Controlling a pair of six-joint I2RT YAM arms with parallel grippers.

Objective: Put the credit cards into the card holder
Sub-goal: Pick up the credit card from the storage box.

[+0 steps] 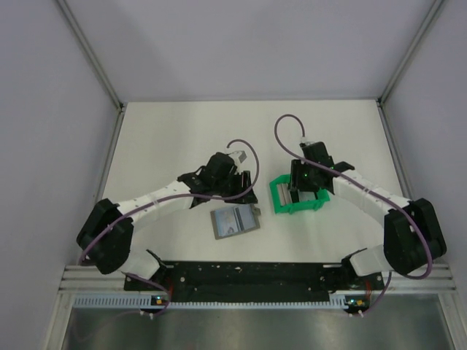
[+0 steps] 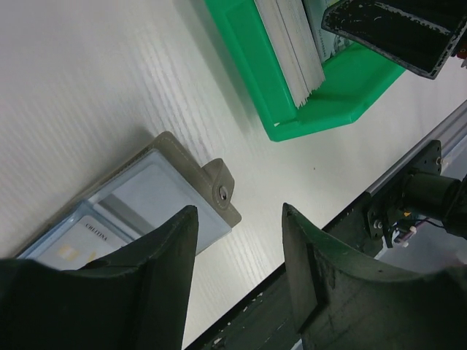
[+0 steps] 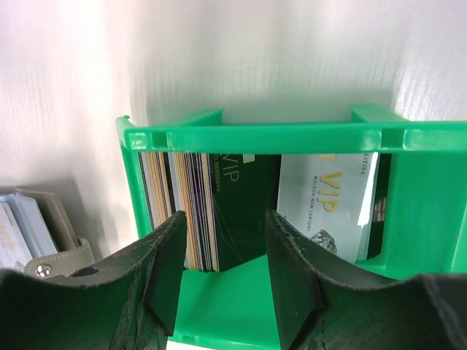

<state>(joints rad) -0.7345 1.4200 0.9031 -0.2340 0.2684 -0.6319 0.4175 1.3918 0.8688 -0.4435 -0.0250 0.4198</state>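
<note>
The card holder (image 1: 235, 220) lies open and flat on the table, light blue-grey with a beige snap tab. In the left wrist view the card holder (image 2: 149, 193) has a pale card (image 2: 76, 244) tucked in it. My left gripper (image 2: 239, 219) hovers open over its snap corner with nothing between the fingers. Several credit cards (image 3: 191, 211) stand on edge in the green tray (image 3: 292, 135), with a dark card (image 3: 244, 200) and a silver VIP card (image 3: 328, 197) facing out. My right gripper (image 3: 222, 219) is open just above the dark stack and holds nothing.
The green tray (image 1: 299, 195) sits right of the card holder, under my right gripper (image 1: 305, 191). My left gripper (image 1: 244, 195) is just behind the holder. The black base rail (image 1: 248, 275) runs along the near table edge. White walls enclose the table.
</note>
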